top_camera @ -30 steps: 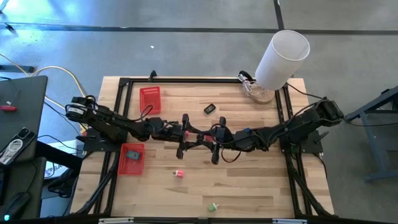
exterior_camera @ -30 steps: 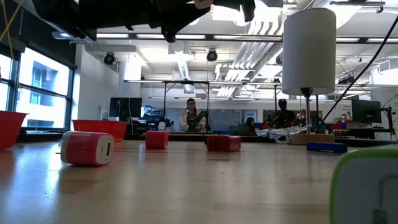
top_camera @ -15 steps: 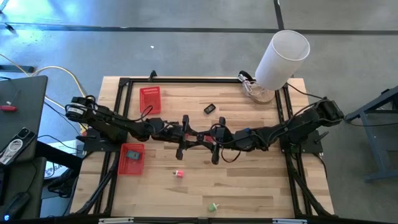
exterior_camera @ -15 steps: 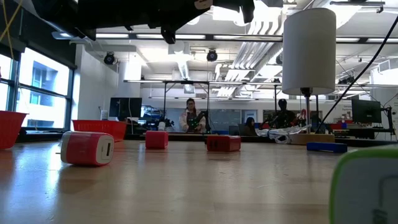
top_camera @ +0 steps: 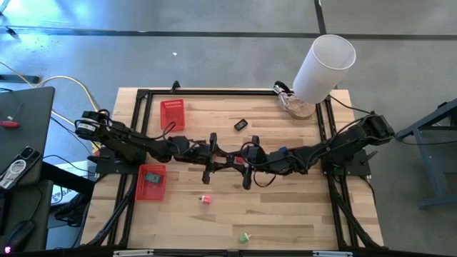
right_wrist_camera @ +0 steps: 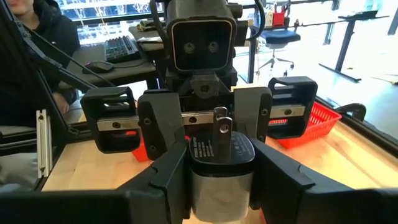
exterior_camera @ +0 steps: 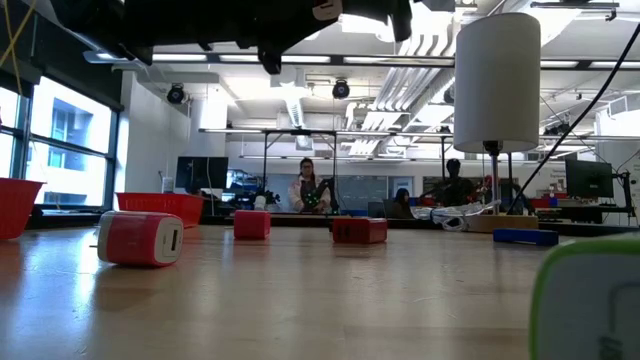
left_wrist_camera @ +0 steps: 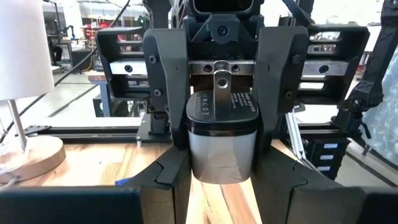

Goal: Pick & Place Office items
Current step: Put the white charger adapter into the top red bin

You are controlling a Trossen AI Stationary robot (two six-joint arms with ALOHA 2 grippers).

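Observation:
Above the table's middle, my two grippers meet tip to tip over one office item, a small plug adapter (left_wrist_camera: pixel 221 134) with a black top, pale sides and a metal prong standing up. My left gripper (top_camera: pixel 223 157) comes level from the table's left and my right gripper (top_camera: pixel 238 160) from the right. Both are shut on the adapter. Loose on the wood lie a black piece (top_camera: pixel 240 125), a pink-red piece (top_camera: pixel 206 199) and a green piece (top_camera: pixel 244 236). My left gripper pinches the adapter's pale side walls (left_wrist_camera: pixel 198 158) between its two fingers, coming level from the table's left. The adapter is upright, prong up, lifted clear of the table. My right gripper pinches the same adapter's pale sides (right_wrist_camera: pixel 200 186) between its two fingers, level from the table's right. Its fingers (left_wrist_camera: pixel 166 87) stand on either side of the black top, opposite my left fingers.
A red mesh basket (top_camera: pixel 172 114) stands at the far left. A second one (top_camera: pixel 143 191) at the left edge holds a grey piece. A big white cylinder (top_camera: pixel 325 68) on a round base rises at the far right corner. People sit in the room beyond.

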